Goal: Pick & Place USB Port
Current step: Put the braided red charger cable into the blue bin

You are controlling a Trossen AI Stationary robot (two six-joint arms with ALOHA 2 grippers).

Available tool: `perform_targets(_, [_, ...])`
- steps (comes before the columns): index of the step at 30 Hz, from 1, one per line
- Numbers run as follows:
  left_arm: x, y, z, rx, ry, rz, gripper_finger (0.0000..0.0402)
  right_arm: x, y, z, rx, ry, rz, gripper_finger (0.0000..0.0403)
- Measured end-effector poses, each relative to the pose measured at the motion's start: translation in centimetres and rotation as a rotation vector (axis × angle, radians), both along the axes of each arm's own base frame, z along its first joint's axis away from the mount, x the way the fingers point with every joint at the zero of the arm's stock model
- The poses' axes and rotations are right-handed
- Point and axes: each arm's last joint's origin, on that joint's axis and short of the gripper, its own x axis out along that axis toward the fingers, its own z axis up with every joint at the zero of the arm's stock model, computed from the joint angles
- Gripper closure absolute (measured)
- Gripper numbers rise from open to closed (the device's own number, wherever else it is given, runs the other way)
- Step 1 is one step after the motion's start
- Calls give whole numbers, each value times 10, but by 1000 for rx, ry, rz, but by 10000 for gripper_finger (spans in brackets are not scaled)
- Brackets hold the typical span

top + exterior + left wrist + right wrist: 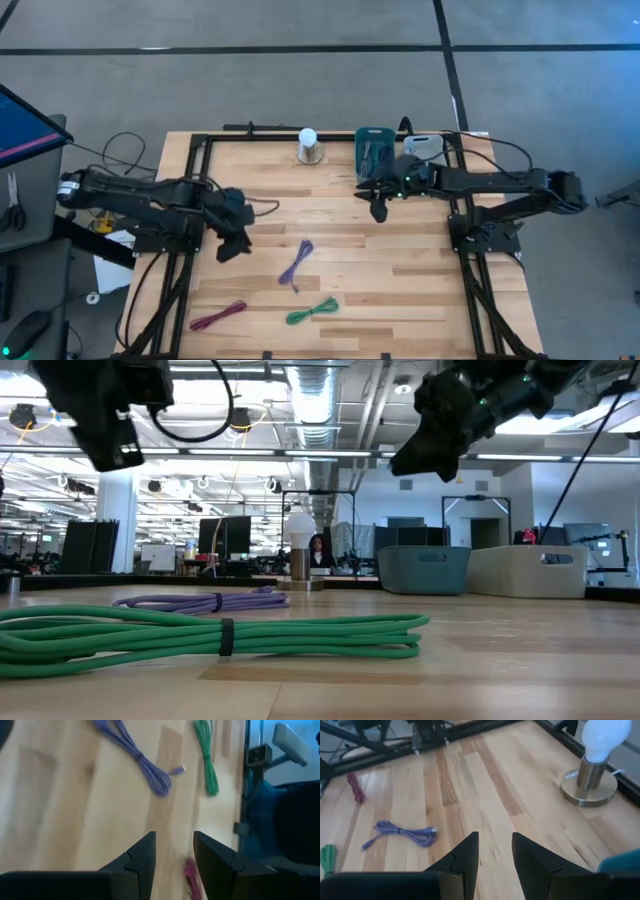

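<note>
Both sets of jaws are parted with nothing in them, left gripper and right gripper hanging above the table, so the purple cable, green cable and red cable lie unpicked, probably nothing's done yet.

The red cable by the left claw is blurry — 1 end hidden behind a finger.

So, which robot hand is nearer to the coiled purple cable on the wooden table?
Left. The left hand hangs just beside the coiled purple cable, toward the table's left edge. The right hand is farther off, up near the back bins.
</note>
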Motion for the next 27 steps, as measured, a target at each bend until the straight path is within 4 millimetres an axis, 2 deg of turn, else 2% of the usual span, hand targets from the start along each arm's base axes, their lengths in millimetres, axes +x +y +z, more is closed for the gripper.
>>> perform_targets(6, [10, -27, -9, -75, 113, -37, 272, 2, 3, -2, 10, 2, 9, 292])
perform_targets(12, [21, -65, -12, -20, 17, -118, 297, -2, 9, 7, 6, -37, 25, 292])
perform_targets(19, [9, -101, -20, 58, 3, -127, 319, -8, 13, 21, 36, -116, 17, 292])
perform_targets(27, [6, -122, -37, 55, 129, -117, 336, -13, 14, 28, 64, -156, 4, 292])
